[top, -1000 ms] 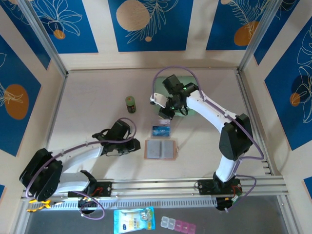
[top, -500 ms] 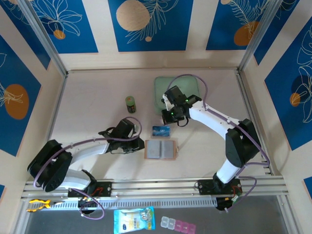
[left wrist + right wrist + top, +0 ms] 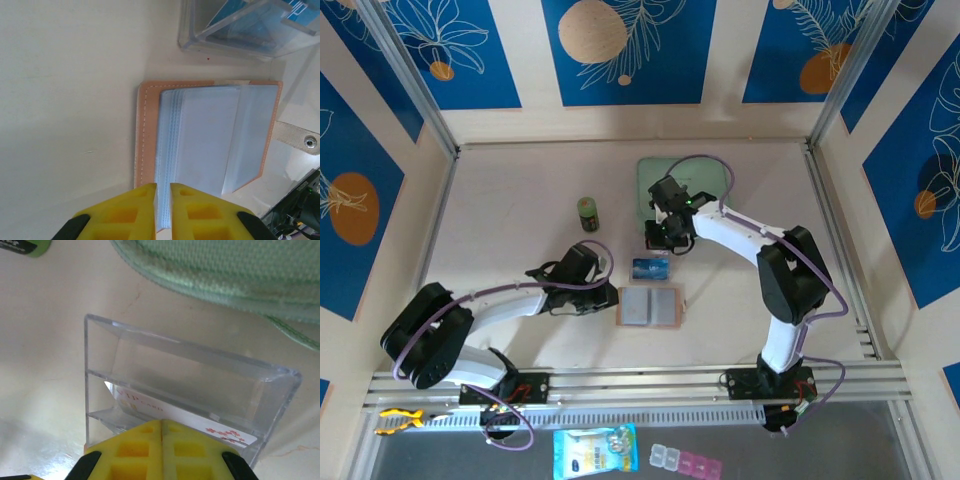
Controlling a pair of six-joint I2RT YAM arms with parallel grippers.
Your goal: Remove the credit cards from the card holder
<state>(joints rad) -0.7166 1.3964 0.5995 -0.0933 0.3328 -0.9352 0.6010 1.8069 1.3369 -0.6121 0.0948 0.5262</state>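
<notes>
Lying open and flat on the tabletop, the card holder sits right at the tip of the left hand. That hand's yellow fingers are drawn in to a narrow slit, with the edge of the holder's pale stacked pockets seen between them. From above, the hand meets the holder's left edge.

Just beyond the holder stands a clear card stand with a blue credit card in it, between the holder and the right hand. The right hand is closed tight, pads pressed together, over a white-faced card in the stand behind the blue one; whether it pinches that card cannot be told.

A mint-green zip case lies just past the stand, and a small green bottle stands apart to its left.

There is one holder, one stand, one case and one bottle. One blue card shows from above; the number in the pockets cannot be told.
</notes>
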